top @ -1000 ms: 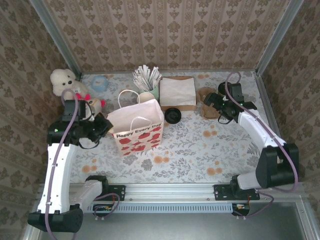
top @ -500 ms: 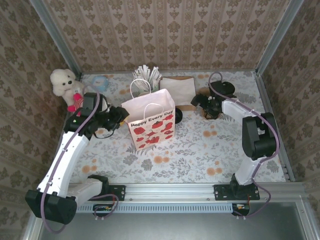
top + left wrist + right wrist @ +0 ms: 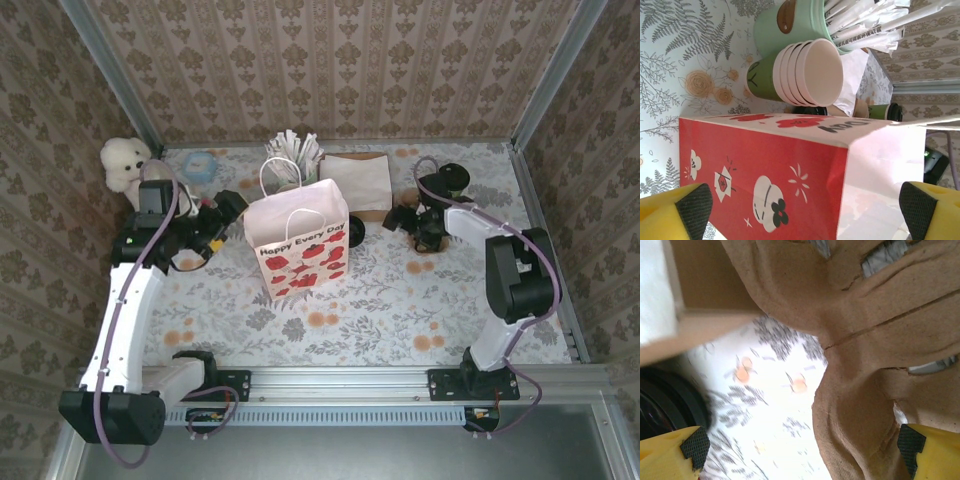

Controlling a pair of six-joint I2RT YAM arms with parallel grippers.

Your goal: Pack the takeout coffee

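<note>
Beside bag (image 3: 765, 170), left fingers (image 3: 692, 207) wide, empty

Top camera overhead, facing down; wrist cameras close, low; bag (image 3: 300, 255) shared with left wrist.

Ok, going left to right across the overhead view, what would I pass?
White plush toy → left gripper → white paper bag with red print → flat black round lid → right gripper.
</note>
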